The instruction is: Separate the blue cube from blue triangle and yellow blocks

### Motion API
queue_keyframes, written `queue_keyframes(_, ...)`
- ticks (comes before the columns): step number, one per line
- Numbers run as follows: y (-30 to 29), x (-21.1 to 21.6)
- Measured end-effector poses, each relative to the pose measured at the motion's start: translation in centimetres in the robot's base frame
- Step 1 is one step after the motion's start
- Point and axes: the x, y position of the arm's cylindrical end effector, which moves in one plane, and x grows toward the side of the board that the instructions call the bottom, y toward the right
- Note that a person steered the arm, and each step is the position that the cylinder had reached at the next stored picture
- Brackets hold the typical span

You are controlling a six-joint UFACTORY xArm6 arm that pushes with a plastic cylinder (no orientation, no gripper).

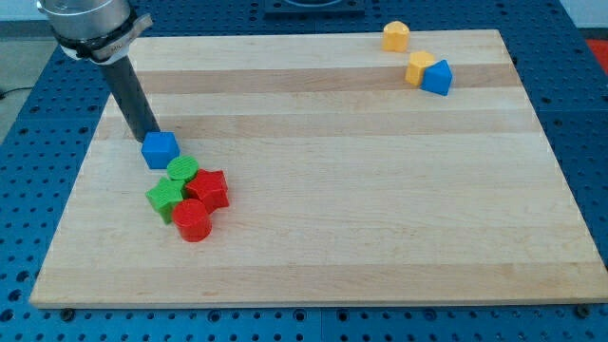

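The blue cube (160, 149) lies at the view's left on the wooden board (380, 209). My tip (146, 136) rests right at the cube's upper left edge, touching or nearly touching it. The blue triangle (438, 77) lies far off at the view's upper right, pressed against a yellow block (419, 67) on its left. A second yellow block (396, 36) sits near the board's top edge, a little up and left of that pair.
Just below the blue cube is a tight cluster: a green block (182, 170), a green star-like block (166, 199), a red star-like block (209, 189) and a red cylinder (193, 220). A blue perforated table surrounds the board.
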Motion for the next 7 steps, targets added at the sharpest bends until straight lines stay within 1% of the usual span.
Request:
queue_keyframes(2,3.6,0.5)
queue_keyframes(3,1.6,1.0)
queue_keyframes(4,1.3,1.2)
queue_keyframes(6,1.6,3.7)
queue_keyframes(7,1.6,4.0)
